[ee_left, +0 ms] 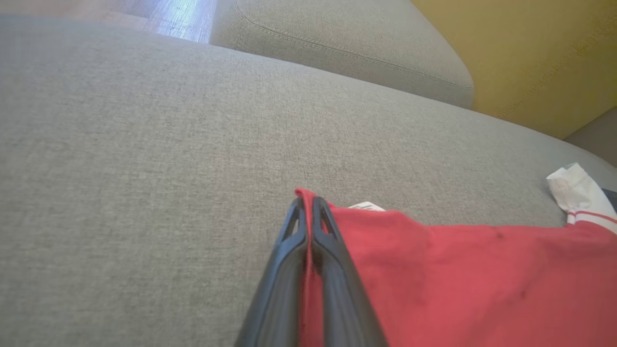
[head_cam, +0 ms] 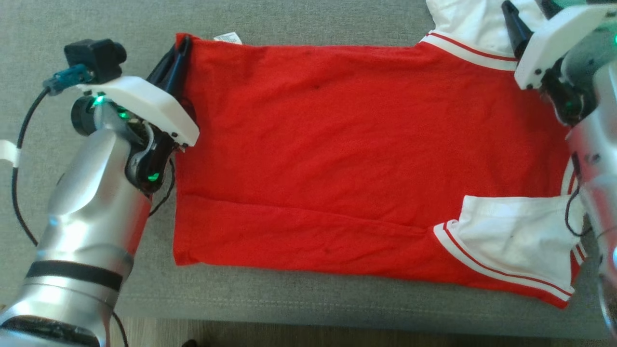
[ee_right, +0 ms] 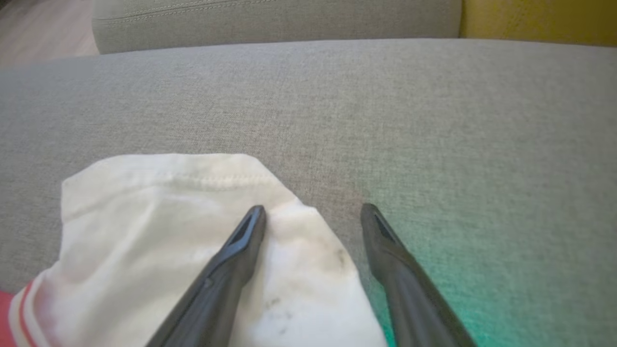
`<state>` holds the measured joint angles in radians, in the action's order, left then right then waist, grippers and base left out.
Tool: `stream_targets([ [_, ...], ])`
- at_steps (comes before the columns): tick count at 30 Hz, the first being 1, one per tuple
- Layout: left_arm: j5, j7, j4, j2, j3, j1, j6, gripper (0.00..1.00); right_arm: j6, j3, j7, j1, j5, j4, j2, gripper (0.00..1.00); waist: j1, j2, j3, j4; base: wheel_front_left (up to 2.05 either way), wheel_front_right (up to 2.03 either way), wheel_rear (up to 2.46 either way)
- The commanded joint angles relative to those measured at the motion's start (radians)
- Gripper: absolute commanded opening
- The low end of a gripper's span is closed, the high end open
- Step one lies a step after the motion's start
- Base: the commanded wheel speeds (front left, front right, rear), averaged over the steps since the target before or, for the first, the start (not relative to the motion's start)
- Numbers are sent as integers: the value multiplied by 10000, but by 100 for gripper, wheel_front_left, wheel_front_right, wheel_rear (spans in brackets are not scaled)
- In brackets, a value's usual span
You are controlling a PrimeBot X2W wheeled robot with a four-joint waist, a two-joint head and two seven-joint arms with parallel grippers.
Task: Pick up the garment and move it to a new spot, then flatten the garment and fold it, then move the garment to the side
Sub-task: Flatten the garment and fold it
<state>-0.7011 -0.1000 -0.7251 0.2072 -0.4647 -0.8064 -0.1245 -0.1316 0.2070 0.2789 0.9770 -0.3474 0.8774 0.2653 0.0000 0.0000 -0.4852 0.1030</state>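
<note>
While the left gripper (ee_left: 308, 205) is pinched tight on the red hem corner at ten o'clock of the shirt (head_cam: 347, 144), the right gripper (ee_right: 313, 212) hangs spread wide over the white sleeve (ee_right: 168, 226) at two o'clock, gripping nothing. Folding looks under way; next, I judge, it must close on that sleeve edge. The shirt lies mostly flat on the grey cushion (head_cam: 289, 299), its six o'clock edge creased over.

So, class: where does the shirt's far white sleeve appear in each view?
Head view: far white sleeve, top right.
Left wrist view: sleeve, right edge.
Right wrist view: sleeve, lower left.
Shared landmark: the grey cushion.
</note>
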Motion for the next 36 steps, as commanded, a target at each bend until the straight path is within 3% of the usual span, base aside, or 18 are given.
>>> stream_targets([
  [1,-64,-95,307,390,226,-461,-61,0,9,218,174,249,-99,-75,-7,100,0,0,-16,8,0,0,0],
  [3,-136,-130,295,420,121,-486,-61,0,9,498,337,392,-283,169,2,25,0,0,-15,18,0,0,0],
  [4,-173,-145,281,436,72,-492,-61,0,9,602,324,450,-372,244,11,0,0,0,-2,15,0,0,0],
  [24,-710,-783,304,794,-273,-249,-61,0,9,1371,-2124,261,-2293,-530,523,0,0,0,889,-345,0,0,0],
  [29,-832,-974,839,944,-259,558,-23,0,9,1456,-2436,-849,-3266,-1594,562,0,0,0,1308,-437,0,0,0],
  [36,-1139,-1154,2108,1358,24,2215,425,0,9,1080,-2134,-3496,-4423,-3879,901,0,0,0,1849,-712,0,0,0],
])
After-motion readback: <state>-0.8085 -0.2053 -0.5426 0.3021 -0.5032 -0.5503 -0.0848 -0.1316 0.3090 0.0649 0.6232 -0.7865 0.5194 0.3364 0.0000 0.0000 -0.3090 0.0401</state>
